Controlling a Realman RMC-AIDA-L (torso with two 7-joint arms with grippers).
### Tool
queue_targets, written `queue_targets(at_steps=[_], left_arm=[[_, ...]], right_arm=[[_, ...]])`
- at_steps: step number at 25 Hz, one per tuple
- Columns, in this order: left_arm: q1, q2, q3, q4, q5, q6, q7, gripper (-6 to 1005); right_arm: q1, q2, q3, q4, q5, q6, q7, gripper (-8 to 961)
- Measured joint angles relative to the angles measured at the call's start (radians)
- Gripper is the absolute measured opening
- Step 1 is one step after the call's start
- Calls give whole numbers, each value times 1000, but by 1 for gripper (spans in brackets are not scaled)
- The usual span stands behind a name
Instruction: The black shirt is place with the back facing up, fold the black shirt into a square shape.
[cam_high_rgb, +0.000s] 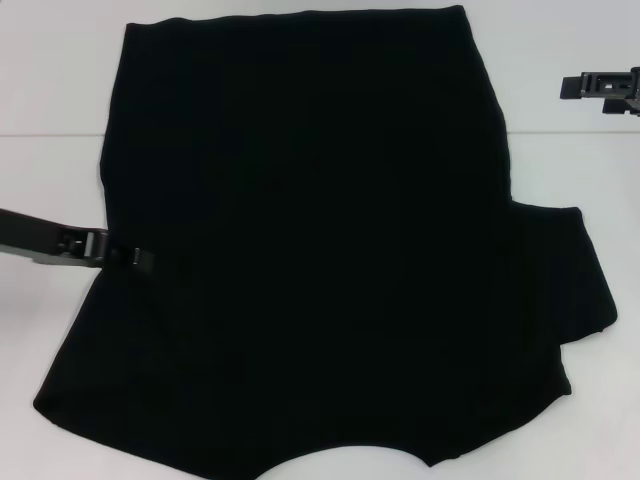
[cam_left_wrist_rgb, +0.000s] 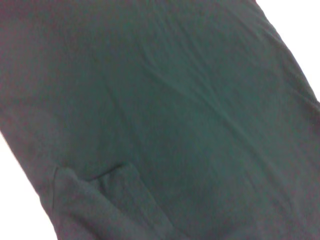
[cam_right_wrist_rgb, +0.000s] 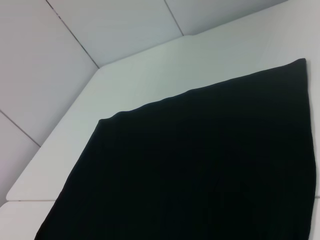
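While the black shirt (cam_high_rgb: 320, 240) is spread plain side up on the white table (cam_high_rgb: 50, 90), its left edge is below the left gripper (cam_high_rgb: 140, 257); the right gripper (cam_high_rgb: 600, 85) is held beyond its far right corner.

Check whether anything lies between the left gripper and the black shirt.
Nothing visible does. The left gripper is already above the left edge of the large soft black cloth shirt, spread on the white table; the right gripper is off it.
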Motion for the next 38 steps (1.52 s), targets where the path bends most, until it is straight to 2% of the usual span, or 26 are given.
queue_targets(at_steps=[2, 4, 7, 9, 15, 18, 21, 27, 35, 38], left_arm=[[26, 6, -67, -8, -65, 27, 64, 218], [54, 6, -94, -31, -147, 64, 171, 287], [100, -9, -96, -99, -244, 105, 419, 390], [115, -26, -94, -132, -254, 92, 510, 461], [119, -51, -124, -143, -307, 54, 494, 680], [120, -52, -130, -143, -362, 48, 464, 795], [114, -49, -130, -143, -394, 46, 434, 912], [111, -56, -129, -154, -467, 34, 431, 965], [118, -48, -129, -186, -503, 8, 434, 965], [120, -48, -129, -188, -508, -4, 435, 965]], right_arm=[[0, -2, 4, 0, 0, -2, 8, 924], [0, -5, 2, 0, -2, -10, 11, 922], [-7, -8, -5, -30, -45, -49, 11, 918], [-13, -9, -3, -61, -103, -100, 14, 916], [-71, -30, 9, -141, -197, -237, 96, 908], [-99, -41, 11, -168, -222, -288, 146, 905], [-106, -41, 13, -166, -286, -326, 157, 901], [-96, -19, 6, -47, -302, -281, 135, 894], [-90, -10, -32, 81, -307, -163, 137, 884], [-94, -7, -42, 91, -307, -145, 147, 828]])
